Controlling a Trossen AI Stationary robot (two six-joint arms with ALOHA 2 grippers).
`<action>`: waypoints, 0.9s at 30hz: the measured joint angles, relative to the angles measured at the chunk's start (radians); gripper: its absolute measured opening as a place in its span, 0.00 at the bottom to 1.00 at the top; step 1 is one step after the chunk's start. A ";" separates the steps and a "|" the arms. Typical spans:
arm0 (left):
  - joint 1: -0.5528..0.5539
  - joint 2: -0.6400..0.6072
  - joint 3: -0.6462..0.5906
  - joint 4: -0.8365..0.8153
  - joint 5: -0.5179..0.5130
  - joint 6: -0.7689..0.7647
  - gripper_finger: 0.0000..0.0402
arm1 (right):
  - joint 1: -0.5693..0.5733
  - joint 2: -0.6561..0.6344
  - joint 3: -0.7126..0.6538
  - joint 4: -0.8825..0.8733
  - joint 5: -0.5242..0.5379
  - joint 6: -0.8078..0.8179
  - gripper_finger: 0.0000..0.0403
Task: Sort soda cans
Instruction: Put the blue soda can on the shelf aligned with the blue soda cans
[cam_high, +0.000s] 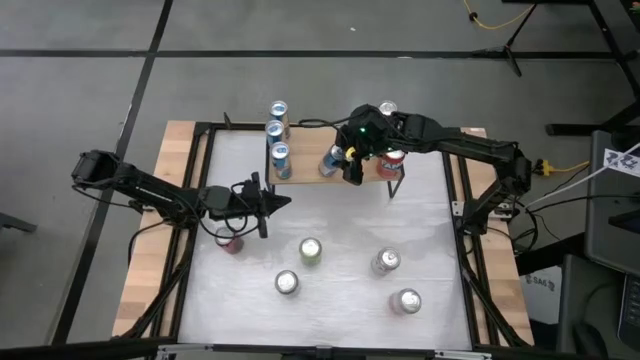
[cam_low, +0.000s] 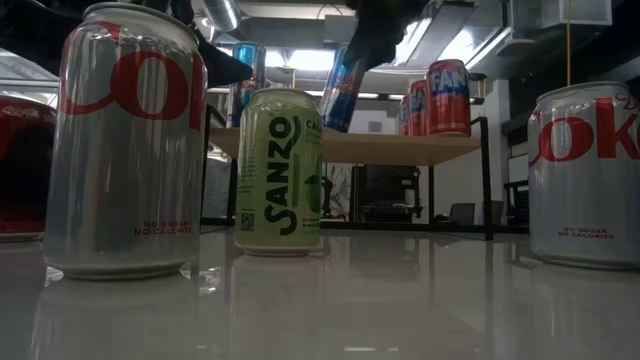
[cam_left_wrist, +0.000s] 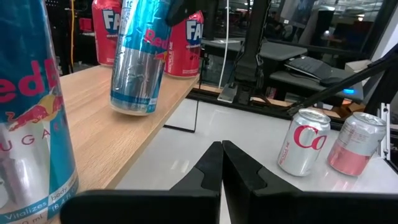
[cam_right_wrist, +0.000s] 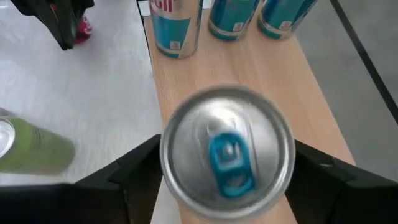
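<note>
My right gripper (cam_high: 347, 163) is over the raised wooden shelf (cam_high: 310, 172) at the table's far side, shut on a light-blue and silver can (cam_high: 331, 160). Its silver top with a blue tab fills the right wrist view (cam_right_wrist: 227, 149). Three more blue cans (cam_high: 277, 130) stand on their bases on the shelf's left end, and red cans (cam_high: 393, 158) stand on its right end. My left gripper (cam_high: 268, 205) is shut and empty, level above the table left of centre, beside a red can (cam_high: 230, 240). My right gripper pinches the blue can by its side walls just under the top rim (cam_right_wrist: 168, 155), one finger (cam_right_wrist: 134, 171) on each side. The fingers come from above at a slant, about halfway between down and level. The can is tilted (cam_left_wrist: 135, 62); whether its base (cam_left_wrist: 132, 109) touches the shelf I cannot tell.
On the white table stand a pale green can (cam_high: 311, 250), two silver cans (cam_high: 287, 283) (cam_high: 386, 261) and a pinkish can (cam_high: 407, 300). The shelf stands on thin black legs (cam_low: 488, 175). Black frame rails (cam_high: 465, 250) run along the table's sides.
</note>
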 joint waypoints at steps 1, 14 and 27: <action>0.000 0.000 0.000 0.000 0.000 0.000 0.00 | 0.000 0.002 0.000 0.001 0.000 0.000 0.70; 0.000 0.000 0.000 -0.001 0.000 0.000 0.00 | 0.000 0.001 -0.001 0.008 0.000 0.000 0.70; 0.000 0.000 0.000 -0.001 0.000 0.000 0.00 | 0.000 0.044 -0.005 -0.001 0.002 0.006 0.70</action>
